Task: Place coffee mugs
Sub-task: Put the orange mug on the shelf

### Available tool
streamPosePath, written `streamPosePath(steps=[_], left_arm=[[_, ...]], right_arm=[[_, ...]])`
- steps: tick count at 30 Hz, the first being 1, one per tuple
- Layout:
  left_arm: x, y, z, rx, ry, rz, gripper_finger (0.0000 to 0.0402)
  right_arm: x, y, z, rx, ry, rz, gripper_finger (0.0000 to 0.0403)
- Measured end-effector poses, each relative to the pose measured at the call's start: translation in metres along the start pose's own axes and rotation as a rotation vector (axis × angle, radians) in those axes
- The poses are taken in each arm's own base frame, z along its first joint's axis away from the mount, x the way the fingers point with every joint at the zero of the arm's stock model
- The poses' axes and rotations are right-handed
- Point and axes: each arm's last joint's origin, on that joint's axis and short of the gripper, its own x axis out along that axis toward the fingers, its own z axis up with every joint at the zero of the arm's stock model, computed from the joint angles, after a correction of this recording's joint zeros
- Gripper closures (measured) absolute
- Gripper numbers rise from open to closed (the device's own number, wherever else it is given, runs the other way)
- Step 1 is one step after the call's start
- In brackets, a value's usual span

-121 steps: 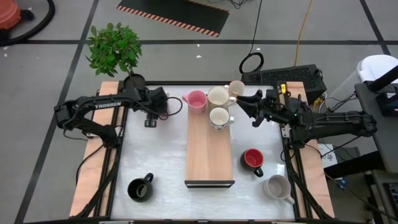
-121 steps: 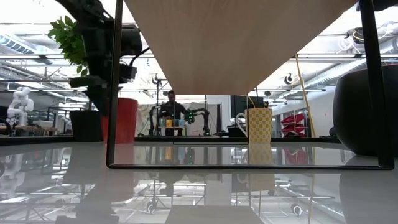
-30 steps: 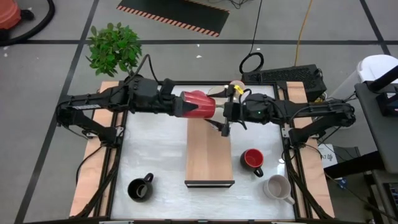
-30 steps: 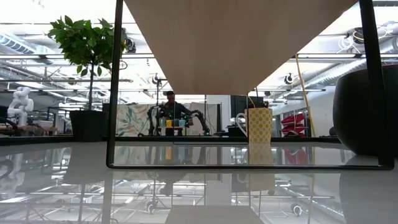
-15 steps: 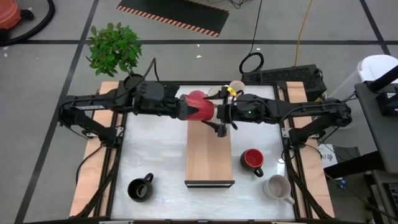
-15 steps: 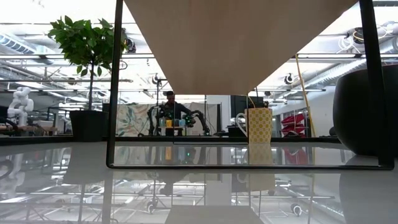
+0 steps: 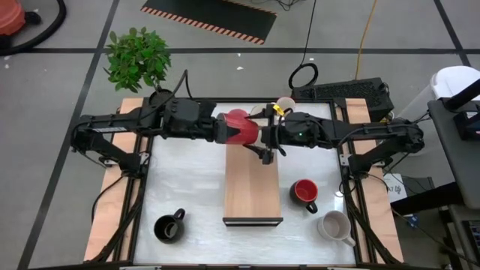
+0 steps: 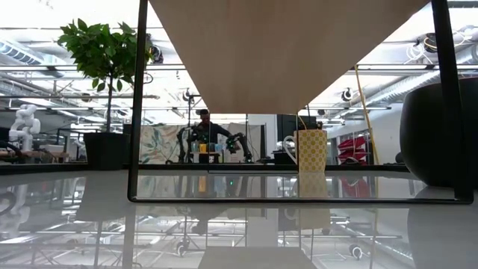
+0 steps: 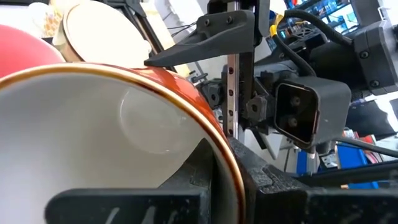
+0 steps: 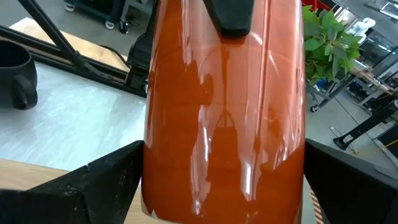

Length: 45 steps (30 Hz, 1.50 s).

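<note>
Meanwhile, a red-orange mug point(image 7: 239, 127) is held clamped by the left gripper point(image 7: 222, 129) above the board's point(image 7: 252, 187) far end, between the right gripper's point(image 7: 264, 144) wide-open fingers, while red point(image 7: 305, 192), grey point(image 7: 334, 225) and black point(image 7: 168, 227) mugs remain unplaced on the table

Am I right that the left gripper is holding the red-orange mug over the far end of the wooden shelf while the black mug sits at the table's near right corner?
Not quite: the black mug sits at the near left corner, as the high view shows. The rest stands: the left gripper holds the red-orange mug over the far end of the wooden shelf.
</note>
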Motion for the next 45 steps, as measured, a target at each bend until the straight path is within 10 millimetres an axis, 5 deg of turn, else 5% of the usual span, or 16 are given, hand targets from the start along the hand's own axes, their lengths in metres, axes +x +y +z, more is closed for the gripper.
streamPosePath(steps=[13, 25, 34, 45], left_arm=[[0.002, 0.001, 0.000, -0.014, -0.021, 0.018, 0.0376], [0.016, 0.004, -0.003, 0.012, -0.011, 0.044, 0.0376], [0.019, 0.003, -0.002, -0.034, -0.018, 0.021, 0.0376], [0.016, 0.003, -0.001, -0.028, -0.033, 0.026, 0.0376]], right_arm=[[0.003, -0.012, -0.010, 0.097, 0.016, 0.100, 0.0003], [0.001, -0.011, -0.013, -0.007, 0.107, -0.042, 0.0003], [0.002, -0.006, -0.016, 0.089, 0.133, 0.000, 0.0003], [0.004, -0.009, -0.011, 0.011, 0.072, -0.021, 0.0021]])
